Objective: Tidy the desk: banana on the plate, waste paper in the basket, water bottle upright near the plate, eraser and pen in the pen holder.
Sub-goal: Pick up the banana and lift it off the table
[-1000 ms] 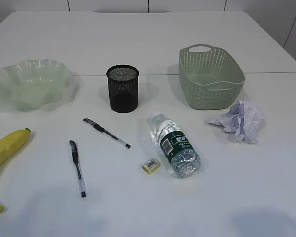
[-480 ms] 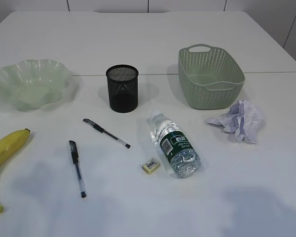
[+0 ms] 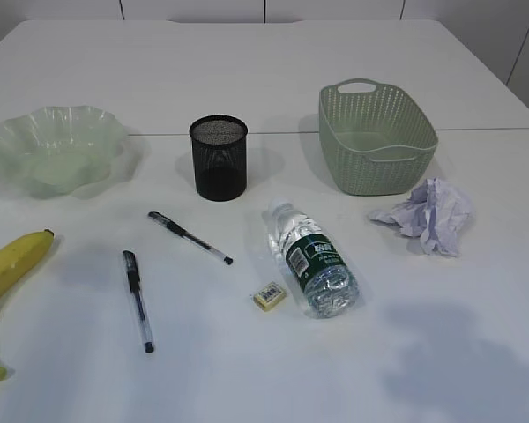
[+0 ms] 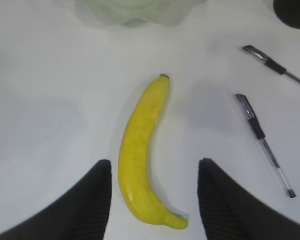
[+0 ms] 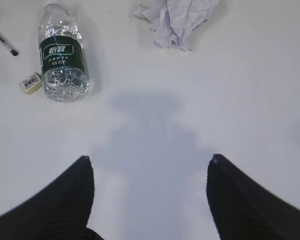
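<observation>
A yellow banana [image 3: 7,275] lies at the left edge of the table; it also shows in the left wrist view [image 4: 141,156]. My left gripper [image 4: 155,167] is open above it, the fingers to either side of its lower end. A pale green wavy plate [image 3: 55,150] stands at the back left. Crumpled waste paper [image 3: 428,216] lies in front of the green basket [image 3: 376,137]; it also shows in the right wrist view [image 5: 177,20]. A water bottle [image 3: 310,262] lies on its side, with a small eraser [image 3: 270,296] beside it. Two pens [image 3: 138,300] [image 3: 190,237] lie near the black mesh pen holder [image 3: 219,158]. My right gripper [image 5: 149,165] is open over bare table.
The white table [image 3: 264,62] runs far back, with a seam across it behind the pen holder. Neither arm shows in the exterior view, only their shadows on the table at the left and the lower right.
The arm shadows on the table have moved further from the front edge, at the left toward the banana and at the right toward the paper. The objects have not moved.
</observation>
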